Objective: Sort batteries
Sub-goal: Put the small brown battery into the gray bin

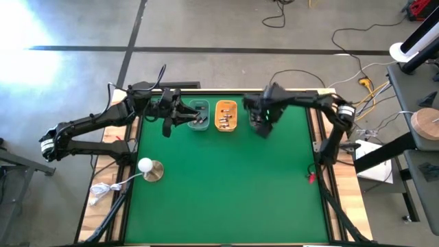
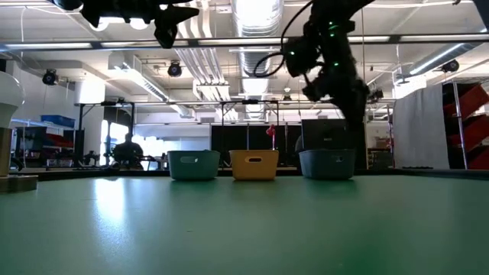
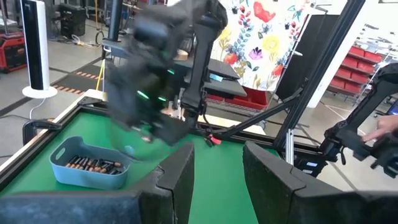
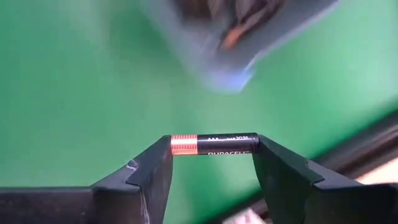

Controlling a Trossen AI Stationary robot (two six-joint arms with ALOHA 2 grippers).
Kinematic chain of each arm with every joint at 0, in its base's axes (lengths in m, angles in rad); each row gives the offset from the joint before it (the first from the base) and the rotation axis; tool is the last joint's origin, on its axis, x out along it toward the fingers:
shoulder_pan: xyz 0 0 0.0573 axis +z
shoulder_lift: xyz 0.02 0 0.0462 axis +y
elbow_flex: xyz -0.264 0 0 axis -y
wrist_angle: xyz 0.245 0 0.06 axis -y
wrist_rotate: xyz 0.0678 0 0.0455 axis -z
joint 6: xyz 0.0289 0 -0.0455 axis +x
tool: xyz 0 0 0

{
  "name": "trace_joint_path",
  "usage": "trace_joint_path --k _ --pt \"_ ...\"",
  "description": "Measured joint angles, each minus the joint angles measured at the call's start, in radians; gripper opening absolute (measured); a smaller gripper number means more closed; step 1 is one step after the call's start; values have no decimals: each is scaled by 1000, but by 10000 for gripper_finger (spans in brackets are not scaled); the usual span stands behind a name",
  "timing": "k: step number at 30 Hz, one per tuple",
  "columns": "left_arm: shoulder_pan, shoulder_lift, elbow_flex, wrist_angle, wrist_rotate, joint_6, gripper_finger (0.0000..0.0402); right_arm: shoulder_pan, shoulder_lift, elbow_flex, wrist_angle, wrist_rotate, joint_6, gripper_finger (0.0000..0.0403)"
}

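step: carry to tray | right pincer clamps AAA battery end to end, above surface near orange tray | left pincer agape, empty, over teal tray | next: likely pick the matching tray, release

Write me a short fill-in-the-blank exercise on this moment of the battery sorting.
1. The right pincer grips a single ____ by its two ends.
2. On the green table, the tray between the two blue-grey trays is ____ in colour.
3. The left pincer holds ____; its fingers stand apart.
4. The white ball sits nearest the ____ arm.

Missing words: battery; orange; nothing; left
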Motion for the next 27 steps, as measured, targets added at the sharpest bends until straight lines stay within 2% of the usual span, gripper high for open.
trace_joint_path --k 3,7,13,21,27 --pt "0 0 0 -1 0 -9 117 -91 25 74 73 -23 -2 198" --pt "0 0 0 -3 0 -21 117 -182 90 125 159 -117 6 198" --pt "0 -2 0 -13 0 -44 117 -221 210 138 180 -143 5 199" --pt "0 -12 0 -16 -22 -48 117 -233 294 158 219 -135 39 256" --pt "0 -14 0 -15 -41 -48 117 -226 233 203 167 -132 32 299"
